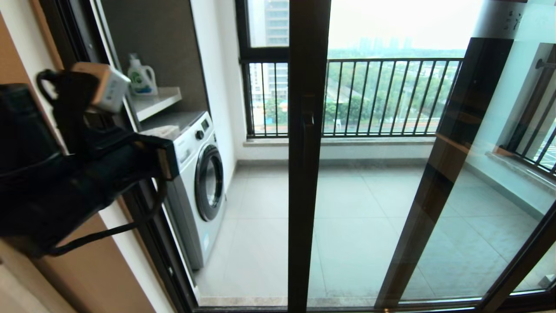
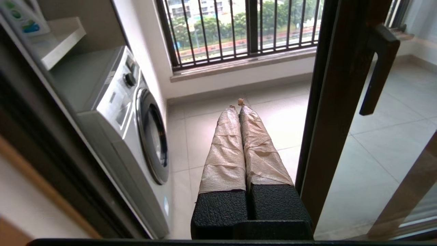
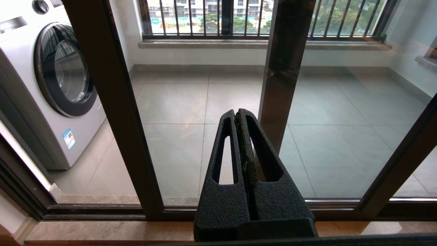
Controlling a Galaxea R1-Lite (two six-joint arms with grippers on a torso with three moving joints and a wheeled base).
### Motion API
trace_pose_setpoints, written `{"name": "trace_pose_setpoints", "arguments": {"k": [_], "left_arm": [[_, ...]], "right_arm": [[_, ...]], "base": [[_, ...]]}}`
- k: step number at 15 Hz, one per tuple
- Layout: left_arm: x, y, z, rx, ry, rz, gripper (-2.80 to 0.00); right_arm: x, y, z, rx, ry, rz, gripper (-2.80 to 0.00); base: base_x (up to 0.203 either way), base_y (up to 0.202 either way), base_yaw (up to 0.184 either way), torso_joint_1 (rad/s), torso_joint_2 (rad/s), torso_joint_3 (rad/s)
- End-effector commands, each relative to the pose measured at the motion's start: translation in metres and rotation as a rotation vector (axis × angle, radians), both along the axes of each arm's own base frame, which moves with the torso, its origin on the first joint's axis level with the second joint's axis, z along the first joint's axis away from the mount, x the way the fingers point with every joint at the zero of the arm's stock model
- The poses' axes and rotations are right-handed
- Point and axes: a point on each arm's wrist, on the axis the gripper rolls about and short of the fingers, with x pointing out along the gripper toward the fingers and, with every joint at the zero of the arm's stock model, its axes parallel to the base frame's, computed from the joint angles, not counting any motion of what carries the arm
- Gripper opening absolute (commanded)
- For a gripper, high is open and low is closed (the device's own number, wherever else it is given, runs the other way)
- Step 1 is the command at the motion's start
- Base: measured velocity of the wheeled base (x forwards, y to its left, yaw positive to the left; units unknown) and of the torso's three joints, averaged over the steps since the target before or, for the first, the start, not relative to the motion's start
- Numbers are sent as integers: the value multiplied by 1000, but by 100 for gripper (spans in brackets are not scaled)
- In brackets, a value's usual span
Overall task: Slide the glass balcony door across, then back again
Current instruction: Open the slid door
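Note:
The glass balcony door (image 1: 308, 195) stands partly slid open, its dark stile upright mid-view with a dark bar handle (image 1: 308, 121) on it. A frosted strip with characters (image 1: 504, 19) shows at the top right. My left arm (image 1: 87, 174) reaches forward at the left. In the left wrist view my left gripper (image 2: 237, 104), with tape-wrapped fingers (image 2: 225, 147), is shut and empty. It sits in the open gap just beside the door stile (image 2: 327, 119), below the handle (image 2: 379, 68). My right gripper (image 3: 237, 112) is shut and empty, low in front of the door glass, right of the stile (image 3: 112, 119).
A white washing machine (image 1: 200, 182) stands on the balcony left of the gap, with a shelf (image 1: 156, 102) and a detergent bottle (image 1: 141, 76) above it. The fixed panel's stile (image 1: 443, 174) lies right of the door. The railed outer window (image 1: 391, 95) is behind. The floor track (image 3: 102, 210) runs below.

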Motion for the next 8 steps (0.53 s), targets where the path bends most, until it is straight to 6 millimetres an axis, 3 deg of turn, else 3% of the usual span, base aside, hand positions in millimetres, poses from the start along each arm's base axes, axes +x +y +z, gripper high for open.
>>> {"name": "trace_pose_setpoints", "arguments": {"k": [1,5,8], "left_arm": [[-75,49,24,-68,-108,43,-280],[-153,104,11,-95,-184,309,-280],[-200,116,-10,-78,-213,442,-280]], "right_arm": [[1,0,-3,-1,12,1,-280],[1,0,-3,-1,11,1,-280],[1,0,-3,-1,11,1,-280]], "base": [[0,0,0,0,0,0],[0,0,0,0,0,0],[0,0,0,0,0,0]]}}
